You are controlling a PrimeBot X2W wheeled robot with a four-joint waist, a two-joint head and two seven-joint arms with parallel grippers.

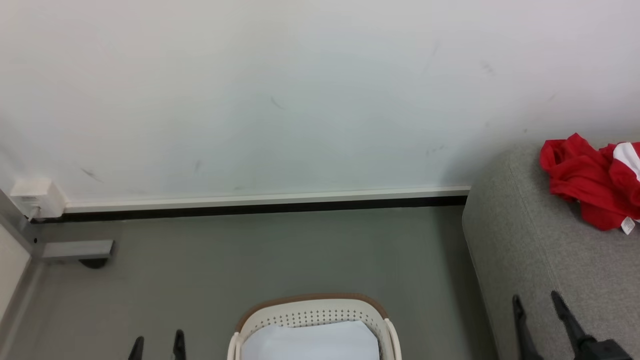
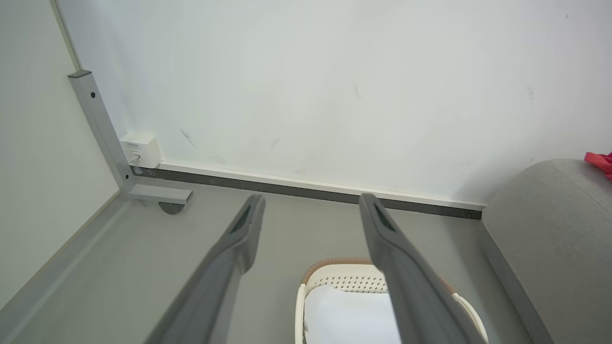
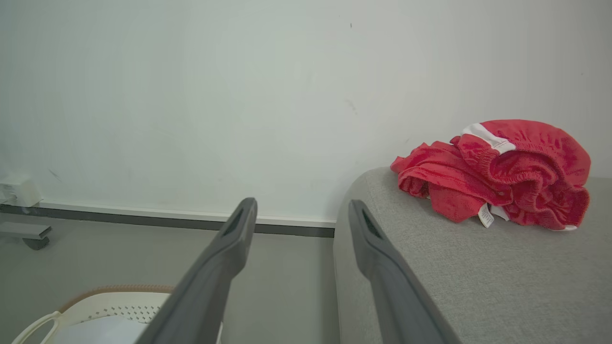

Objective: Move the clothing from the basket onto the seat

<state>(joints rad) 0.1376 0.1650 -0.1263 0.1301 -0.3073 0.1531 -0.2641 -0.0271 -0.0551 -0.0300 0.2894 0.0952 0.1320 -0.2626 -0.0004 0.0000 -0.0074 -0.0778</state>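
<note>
Clothing (image 1: 590, 185) lies bunched on the seat (image 1: 540, 260), ahead and right of the right gripper (image 1: 535, 297), which gapes empty like the left gripper (image 1: 159, 337) beside the basket (image 1: 310, 312).

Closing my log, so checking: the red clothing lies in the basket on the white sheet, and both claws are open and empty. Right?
No. The red clothing lies on the grey seat, not in the basket, as the right wrist view shows; the basket holds the white sheet. The left claw and right claw are open and empty.
</note>
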